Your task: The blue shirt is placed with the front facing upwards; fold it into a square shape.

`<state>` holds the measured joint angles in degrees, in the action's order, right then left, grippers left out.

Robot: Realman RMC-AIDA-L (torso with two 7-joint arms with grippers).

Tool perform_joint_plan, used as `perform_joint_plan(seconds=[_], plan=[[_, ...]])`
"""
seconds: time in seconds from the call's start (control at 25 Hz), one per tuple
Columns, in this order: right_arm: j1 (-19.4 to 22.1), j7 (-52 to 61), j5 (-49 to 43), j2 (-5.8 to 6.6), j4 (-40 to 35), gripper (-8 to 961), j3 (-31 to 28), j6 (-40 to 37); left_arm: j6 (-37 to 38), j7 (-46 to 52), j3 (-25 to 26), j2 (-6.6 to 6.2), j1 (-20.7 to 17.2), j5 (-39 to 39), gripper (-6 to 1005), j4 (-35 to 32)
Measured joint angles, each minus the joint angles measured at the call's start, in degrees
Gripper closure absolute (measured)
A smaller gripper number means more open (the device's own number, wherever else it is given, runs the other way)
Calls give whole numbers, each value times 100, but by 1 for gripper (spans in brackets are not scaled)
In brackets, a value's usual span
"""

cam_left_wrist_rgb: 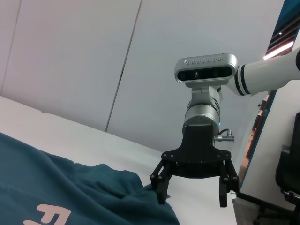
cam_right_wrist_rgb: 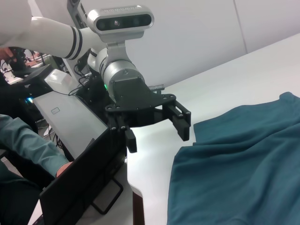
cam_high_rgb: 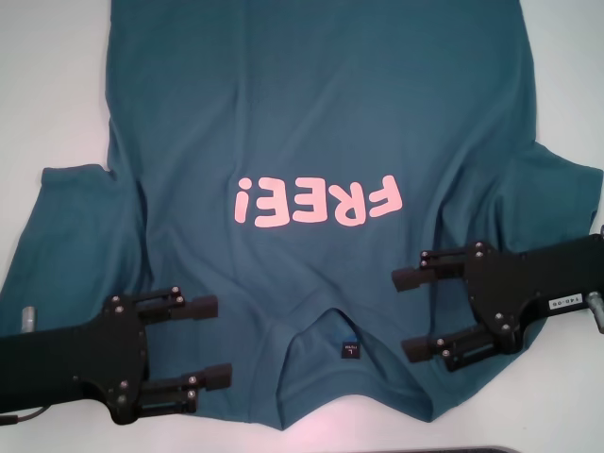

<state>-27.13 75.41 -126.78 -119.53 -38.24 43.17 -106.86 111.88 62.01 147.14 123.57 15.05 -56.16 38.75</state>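
Note:
The blue shirt (cam_high_rgb: pixel 311 123) lies spread on the white table, front up. Its pink "FREE!" lettering (cam_high_rgb: pixel 319 201) reads upside down, and its collar (cam_high_rgb: pixel 321 326) with a small dark label (cam_high_rgb: pixel 349 349) is on the near side. My left gripper (cam_high_rgb: pixel 209 342) is open over the shoulder left of the collar. My right gripper (cam_high_rgb: pixel 408 313) is open over the shoulder right of the collar. Neither holds any cloth. The left wrist view shows the right gripper (cam_left_wrist_rgb: pixel 192 190) by the shirt (cam_left_wrist_rgb: pixel 70 187). The right wrist view shows the left gripper (cam_right_wrist_rgb: pixel 157 129) beside the shirt (cam_right_wrist_rgb: pixel 243 159).
White table (cam_high_rgb: pixel 57 85) shows bare at the left and right of the shirt. Both sleeves lie slightly crumpled, the right sleeve more bunched. Beyond the table's edge (cam_right_wrist_rgb: pixel 136 187) are a person's arm (cam_right_wrist_rgb: pixel 23 145) and a dark stand with a screen (cam_right_wrist_rgb: pixel 70 117).

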Motion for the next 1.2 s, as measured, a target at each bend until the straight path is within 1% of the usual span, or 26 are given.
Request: perform_joint_plan(seconds=[1.0,1.12,1.2], plan=[[-38,19,4,0,15,58,24,-1,78,3,-2,-9,5,-14,264,23],[-38,188,67,6,-3,58,-23,-37,144,399,21,-10,15,-95,264,156],[-38,488,290,36,-26,58,-84,-148,173,1144,70,-17,54,-233,264,298]])
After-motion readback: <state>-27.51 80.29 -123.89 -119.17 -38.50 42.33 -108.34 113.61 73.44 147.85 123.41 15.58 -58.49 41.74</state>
